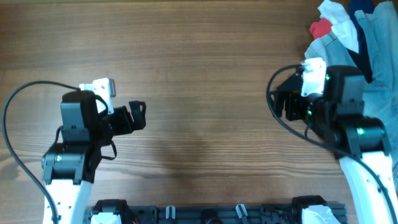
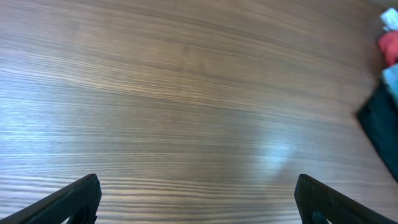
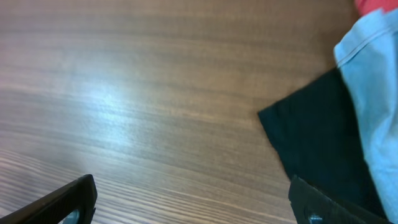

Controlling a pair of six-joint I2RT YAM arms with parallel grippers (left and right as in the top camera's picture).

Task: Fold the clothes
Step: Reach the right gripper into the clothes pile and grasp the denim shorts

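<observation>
Faded denim shorts (image 3: 373,93) lie crumpled on grained wooden table (image 1: 199,62).

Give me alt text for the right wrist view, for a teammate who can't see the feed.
The right hand hangs open over the wooden table, holding nothing. At the right edge lie a corner of a black garment and, against it, the stitched hem of the light blue denim shorts, with a sliver of red cloth at the top corner.
</observation>
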